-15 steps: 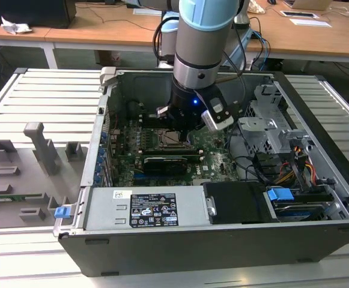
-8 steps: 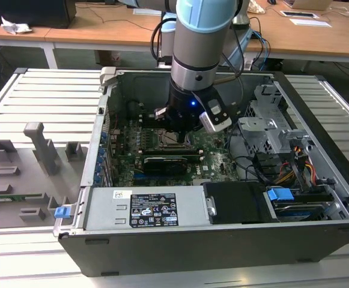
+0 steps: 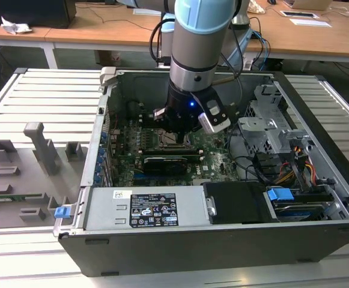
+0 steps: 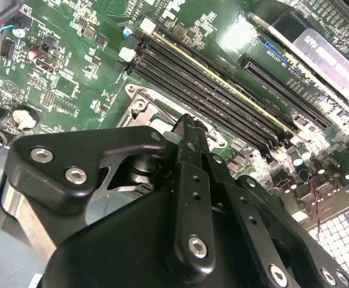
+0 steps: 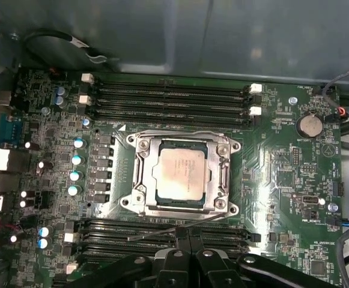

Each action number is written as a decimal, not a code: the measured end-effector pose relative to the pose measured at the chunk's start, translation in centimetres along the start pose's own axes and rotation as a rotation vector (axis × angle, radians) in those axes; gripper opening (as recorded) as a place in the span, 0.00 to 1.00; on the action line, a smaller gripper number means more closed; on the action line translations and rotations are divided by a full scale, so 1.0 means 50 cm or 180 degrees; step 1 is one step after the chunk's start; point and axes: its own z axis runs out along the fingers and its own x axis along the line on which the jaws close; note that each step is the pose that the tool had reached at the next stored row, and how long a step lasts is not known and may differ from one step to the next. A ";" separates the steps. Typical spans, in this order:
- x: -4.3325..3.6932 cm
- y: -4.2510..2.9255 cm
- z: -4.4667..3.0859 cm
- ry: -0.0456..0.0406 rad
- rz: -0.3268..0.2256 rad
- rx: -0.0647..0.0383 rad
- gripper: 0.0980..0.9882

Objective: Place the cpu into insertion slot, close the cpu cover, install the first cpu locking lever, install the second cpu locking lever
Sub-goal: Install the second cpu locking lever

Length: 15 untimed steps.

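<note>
Bench: open PC case (image 3: 318,180), motherboard (image 5: 282,174) flat inside.
Cpu (image 5: 182,174): seated in insertion slot (image 5: 139,180), cpu cover (image 5: 225,174) down.
Gripper (image 5: 183,235): fingers together, holding nothing, socket at its 12 o'clock in first wrist view.

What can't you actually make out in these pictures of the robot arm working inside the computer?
- Gripper fingers: bunched at the first wrist view's edge, so open or shut is unclear.
- Insertion slot: in the exterior view the arm's wrist covers most of it.
- Cpu cover: in the second wrist view the gripper body hides all but a corner.
- Cpu seating: the frame hides its edges.
</note>
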 end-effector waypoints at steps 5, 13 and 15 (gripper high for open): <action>0.003 -0.005 0.000 0.0000 0.0000 -0.0009 0.01; 0.057 -0.011 0.021 -0.0007 -0.0002 -0.0122 0.01; 0.059 -0.015 0.021 -0.0010 -0.0002 -0.0179 0.01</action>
